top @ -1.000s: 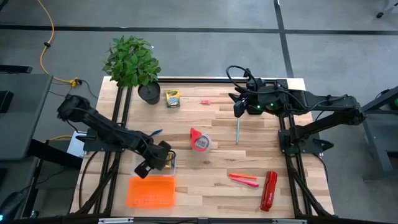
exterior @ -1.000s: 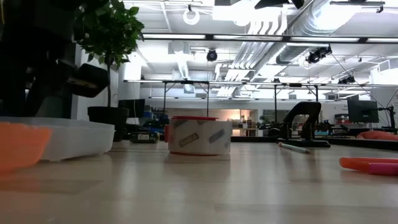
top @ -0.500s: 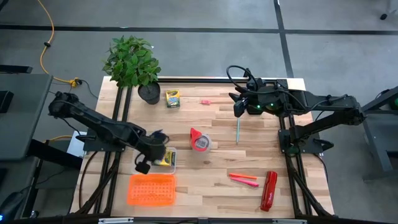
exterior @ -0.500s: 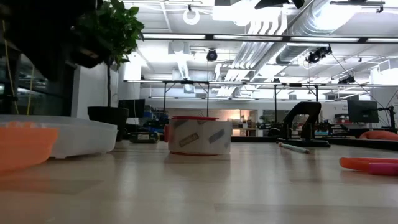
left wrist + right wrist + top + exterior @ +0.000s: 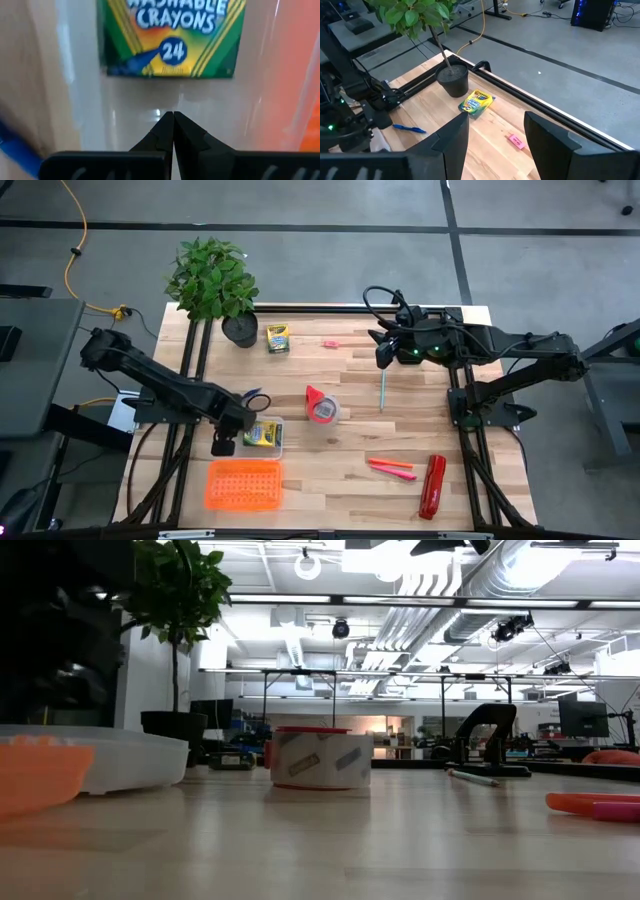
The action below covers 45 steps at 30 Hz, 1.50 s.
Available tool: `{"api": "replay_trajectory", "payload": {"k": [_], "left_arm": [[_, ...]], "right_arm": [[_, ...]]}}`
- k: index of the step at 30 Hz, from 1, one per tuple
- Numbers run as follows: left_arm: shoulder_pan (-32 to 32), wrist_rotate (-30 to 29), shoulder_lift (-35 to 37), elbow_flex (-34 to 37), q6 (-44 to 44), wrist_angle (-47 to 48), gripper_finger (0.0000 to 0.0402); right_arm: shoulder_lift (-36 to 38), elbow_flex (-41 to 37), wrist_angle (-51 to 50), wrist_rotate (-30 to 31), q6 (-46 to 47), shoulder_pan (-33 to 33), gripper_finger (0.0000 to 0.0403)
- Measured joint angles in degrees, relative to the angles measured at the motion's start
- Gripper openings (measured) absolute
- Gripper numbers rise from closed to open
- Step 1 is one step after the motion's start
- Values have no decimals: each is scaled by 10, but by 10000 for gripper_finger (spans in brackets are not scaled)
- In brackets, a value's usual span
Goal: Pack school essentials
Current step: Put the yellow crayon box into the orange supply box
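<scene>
Wooden desk [image 5: 350, 415], stuff scattered everywhere. One crayon box [image 5: 262, 435] sits in the clear bin [image 5: 277, 448] near-left; my left fingers [image 5: 173, 131] hover pinched together just above it. Right fingers [image 5: 547, 135] wait apart, far side. Second crayon box [image 5: 277, 338] probably comes next.

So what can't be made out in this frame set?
- Left pincer, low view: lost in dark shadow at the picture's edge.
- Clear bin, left wrist view: cut off by the edges; only the crayon box inside shows.
- Pink piece, high view: too small to identify.
- Blue pen, high view: partly covered by the left arm.
</scene>
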<state>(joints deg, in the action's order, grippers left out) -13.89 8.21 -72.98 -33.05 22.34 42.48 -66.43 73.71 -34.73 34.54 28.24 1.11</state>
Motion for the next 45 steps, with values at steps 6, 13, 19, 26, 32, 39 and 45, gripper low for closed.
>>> {"api": "replay_trajectory", "payload": {"k": [6,13,19,26,32,39,45], "left_arm": [[0,2,-19,0,13,-51,0],[1,2,-22,0,19,-79,0],[1,2,-22,0,30,-95,0],[9,36,0,0,30,-41,0],[37,51,97,-5,43,-17,0],[90,-11,253,-77,6,-167,0],[134,-138,344,-93,-98,-345,0]], "right_arm": [[0,0,-3,0,2,0,184],[0,0,-3,0,4,0,184],[0,0,-4,0,4,0,184],[0,0,-5,0,3,0,184],[0,0,-7,0,2,0,184],[0,0,-8,-8,-49,0,184],[0,-2,-7,-74,-93,0,184]]}}
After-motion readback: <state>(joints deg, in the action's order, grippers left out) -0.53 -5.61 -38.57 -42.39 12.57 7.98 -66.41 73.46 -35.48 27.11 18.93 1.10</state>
